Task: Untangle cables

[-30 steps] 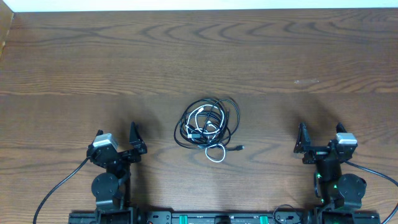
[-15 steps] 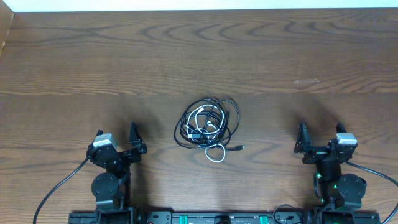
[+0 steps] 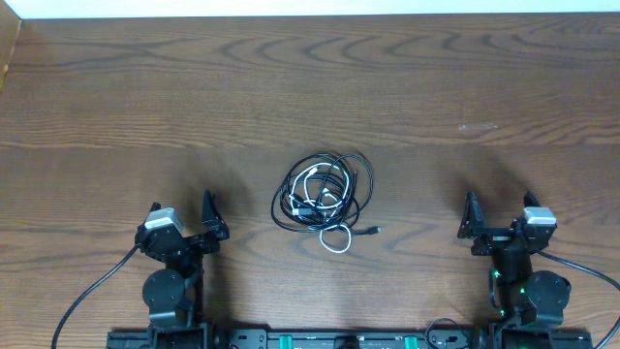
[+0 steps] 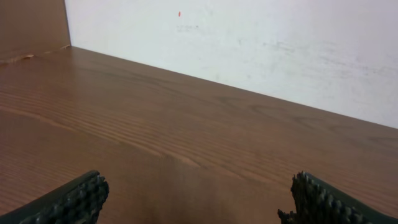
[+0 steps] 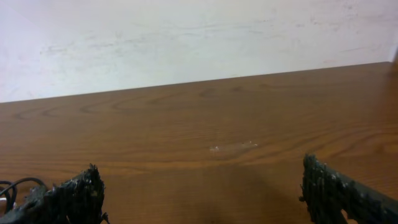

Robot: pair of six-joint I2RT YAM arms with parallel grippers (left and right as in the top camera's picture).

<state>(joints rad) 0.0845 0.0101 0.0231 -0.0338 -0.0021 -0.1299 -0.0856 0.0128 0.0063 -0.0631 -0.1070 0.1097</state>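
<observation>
The cables (image 3: 325, 194) lie in one tangled pile at the middle of the table: black cords coiled in loops with a white cord wound through them. One small white loop (image 3: 336, 239) sticks out at the pile's near side, next to a black plug end (image 3: 374, 231). A bit of black cord shows at the left edge of the right wrist view (image 5: 12, 188). My left gripper (image 3: 184, 219) is open and empty at the near left. My right gripper (image 3: 499, 215) is open and empty at the near right. Both are well apart from the pile.
A white wall (image 4: 249, 43) runs along the table's far edge. A brown side panel (image 3: 8, 48) stands at the far left corner. A faint pale scuff (image 3: 477, 126) marks the wood at the far right.
</observation>
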